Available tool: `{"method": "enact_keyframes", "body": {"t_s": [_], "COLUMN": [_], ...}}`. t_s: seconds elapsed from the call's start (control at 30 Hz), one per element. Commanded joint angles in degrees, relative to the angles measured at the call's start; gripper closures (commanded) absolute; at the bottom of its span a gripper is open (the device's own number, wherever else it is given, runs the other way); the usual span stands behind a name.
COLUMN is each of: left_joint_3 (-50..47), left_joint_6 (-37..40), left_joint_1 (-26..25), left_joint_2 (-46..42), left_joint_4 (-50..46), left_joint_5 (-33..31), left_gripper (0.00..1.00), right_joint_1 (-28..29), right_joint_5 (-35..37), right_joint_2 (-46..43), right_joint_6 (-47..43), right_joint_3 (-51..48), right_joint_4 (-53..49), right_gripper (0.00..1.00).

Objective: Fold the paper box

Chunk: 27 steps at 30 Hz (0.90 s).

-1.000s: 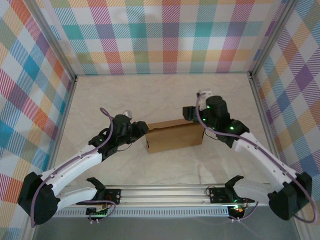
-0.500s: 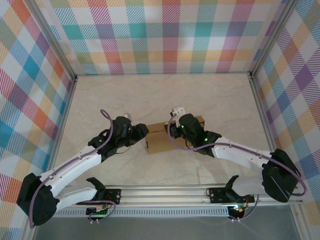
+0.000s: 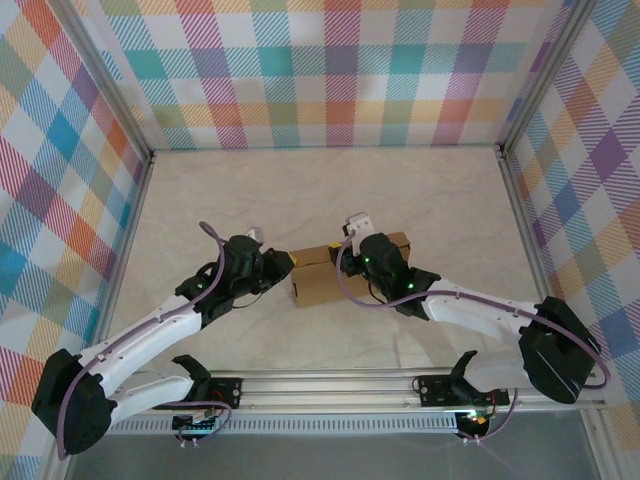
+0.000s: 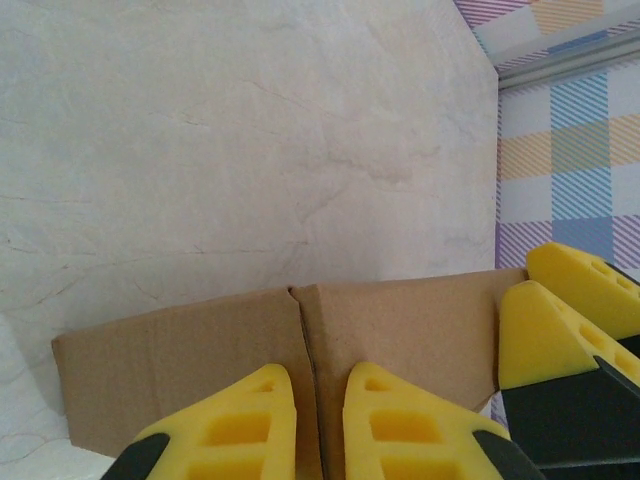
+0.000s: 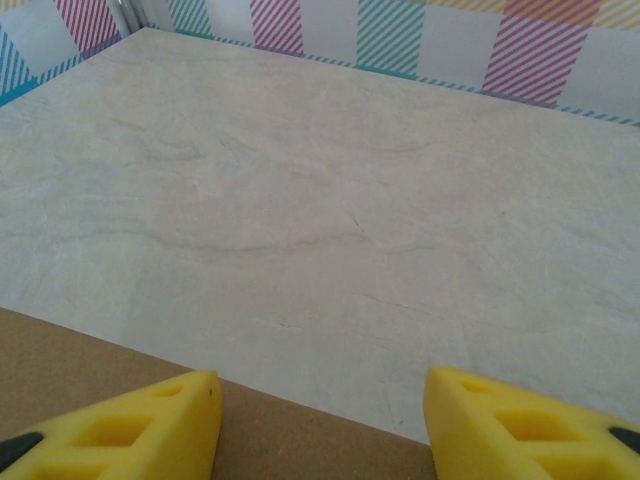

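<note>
**Closing up the paper box**

Your left pincer (image 4: 320, 375) is narrowed almost to touching. Its tips are set at a seam on the paper box (image 4: 180, 350), with nothing visibly between them. Your right pincer (image 5: 320, 378) stands wide over the box's top edge. The box lies mid-worktop (image 3: 300, 195), seemingly formed. You are probably seating the last flaps, so next press squarely while one side steadies. Both arms reach forward and inward, low, converging on the box.
</note>
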Motion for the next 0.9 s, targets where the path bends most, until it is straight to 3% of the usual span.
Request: {"method": "enact_keyframes", "body": {"t_s": [0.0,0.3,0.47,0.67,0.87], "left_joint_3": [-7.95,-5.07,-4.48,-4.42,-4.15], "left_joint_6": [1.07,4.71,5.12,5.17,5.49], "left_joint_1": [-0.42,-0.76,-1.21,-1.27,-1.30], "left_joint_2": [8.56,11.99,12.75,12.02,11.35], "left_joint_4": [-23.05,-25.03,-24.67,-24.97,-25.93], "left_joint_5": [1.38,0.30,0.48,0.22,-0.03], "left_gripper": [0.91,0.89,0.89,0.89,0.88], "right_joint_1": [-2.77,-13.05,-22.73,-36.46,-41.14], "right_joint_5": [-6.98,-19.12,-23.15,-33.79,-43.82], "right_joint_2": [-0.41,-6.87,-12.24,-14.05,-16.27], "right_joint_6": [8.87,14.57,17.74,24.24,31.10], "right_joint_3": [-1.25,8.45,8.52,5.71,-1.52], "right_joint_4": [-12.25,-20.53,-26.54,-32.65,-29.75], "right_gripper": [0.43,0.16,0.08,0.09,0.24]}}
